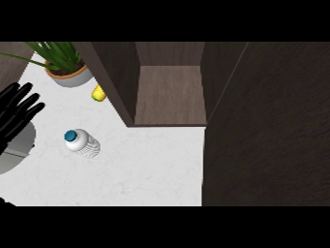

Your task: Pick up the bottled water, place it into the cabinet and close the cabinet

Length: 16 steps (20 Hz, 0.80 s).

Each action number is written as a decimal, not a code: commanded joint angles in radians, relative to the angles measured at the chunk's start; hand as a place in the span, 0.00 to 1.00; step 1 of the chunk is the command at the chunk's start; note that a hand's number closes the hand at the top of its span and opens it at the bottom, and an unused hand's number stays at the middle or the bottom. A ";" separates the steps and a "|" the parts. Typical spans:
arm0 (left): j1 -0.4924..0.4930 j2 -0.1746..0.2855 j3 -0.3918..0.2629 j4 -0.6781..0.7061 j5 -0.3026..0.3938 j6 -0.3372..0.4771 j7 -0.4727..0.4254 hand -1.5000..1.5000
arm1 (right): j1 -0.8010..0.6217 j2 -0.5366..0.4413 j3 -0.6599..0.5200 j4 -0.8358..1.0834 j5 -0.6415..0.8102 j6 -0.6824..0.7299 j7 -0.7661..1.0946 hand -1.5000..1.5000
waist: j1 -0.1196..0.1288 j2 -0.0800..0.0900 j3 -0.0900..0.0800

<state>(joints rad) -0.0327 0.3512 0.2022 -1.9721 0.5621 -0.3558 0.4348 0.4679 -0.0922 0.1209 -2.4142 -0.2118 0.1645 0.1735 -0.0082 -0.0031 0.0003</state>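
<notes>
At the left edge of the counter (146,169) the left hand (7,121) is cut by the view's border and covers part of a grey round thing (16,159) I cannot name, a small yellow item (98,93) sits half behind the cabinet (121,82) wall, and the plant (59,54) loses its leaves off the top

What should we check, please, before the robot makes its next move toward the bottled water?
1. Bottled water stands free on the counter, touched by no hand: ok.
2. Left hand is open and holds nothing, at the view's left beside the bottle: ok.
3. Right hand is visible: not ok, it shows nowhere.
4. Cabinet is open, with its cabinet door swung out at the right: ok.
5. Yellow item and potted plant sit apart from the bottle: ok.
</notes>
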 commanded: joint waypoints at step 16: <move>0.023 -0.081 0.012 0.301 -0.285 -0.048 -0.262 0.00 | 0.341 -0.015 0.006 -0.186 -0.025 0.114 -0.158 0.00 | -0.009 0.000 0.000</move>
<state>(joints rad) -0.0163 0.2900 0.2266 -1.6968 0.3107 -0.4094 0.1926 0.7105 -0.0916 0.1508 -2.4343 -0.1886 0.2600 -0.0002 -0.0192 -0.0019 -0.0008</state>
